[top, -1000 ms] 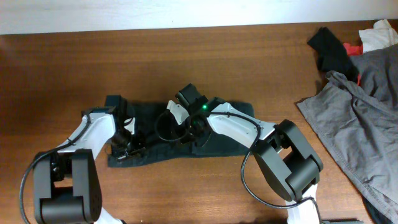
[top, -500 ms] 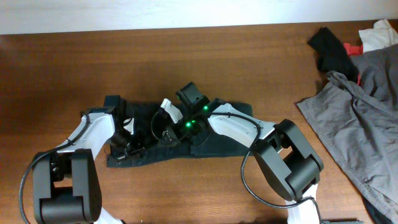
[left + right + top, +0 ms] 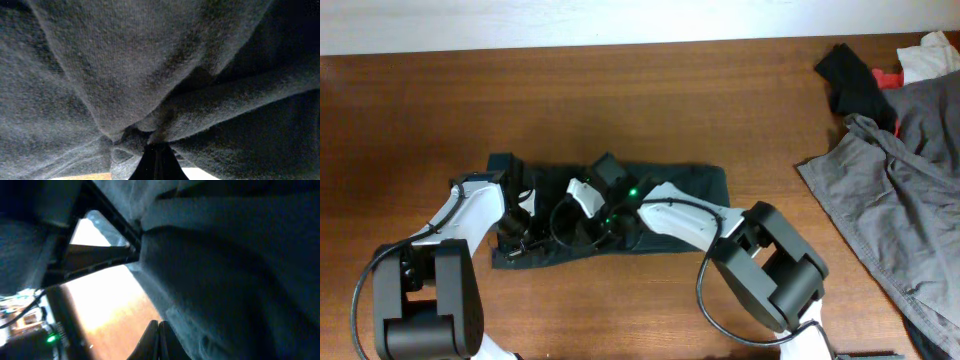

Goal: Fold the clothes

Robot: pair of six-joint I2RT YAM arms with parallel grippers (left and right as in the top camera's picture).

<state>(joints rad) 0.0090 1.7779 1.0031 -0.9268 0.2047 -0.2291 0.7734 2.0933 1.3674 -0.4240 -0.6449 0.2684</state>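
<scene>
One dark green garment [image 3: 690,190] lies flat on the wooden table [image 3: 620,100], left of centre; its right end is spread smooth, its left half is bunched and doubled under the two arms; both arms reach in from the near edge and meet over that left half.

The left gripper [image 3: 525,238] sits at the garment's near-left edge; in the left wrist view its fingers [image 3: 157,152] are pressed together at the bottom of the frame, with folds of the knit cloth [image 3: 125,65] gathered into them, so it is clamped on the garment.

The right gripper [image 3: 582,228] is just beside it, a little further right over the same cloth; in the right wrist view its two fingertips [image 3: 158,330] meet with no gap, the garment [image 3: 240,270] hangs beside and above them and a pale edge of it runs down to the tips, but it appears empty, held above the cloth; bare table [image 3: 110,305] shows below.

Well apart, at the table's right end, is one heap of four pieces: a large grey garment [image 3: 910,200], a black one [image 3: 855,80], a small red one [image 3: 890,77] and a white one [image 3: 932,55].
</scene>
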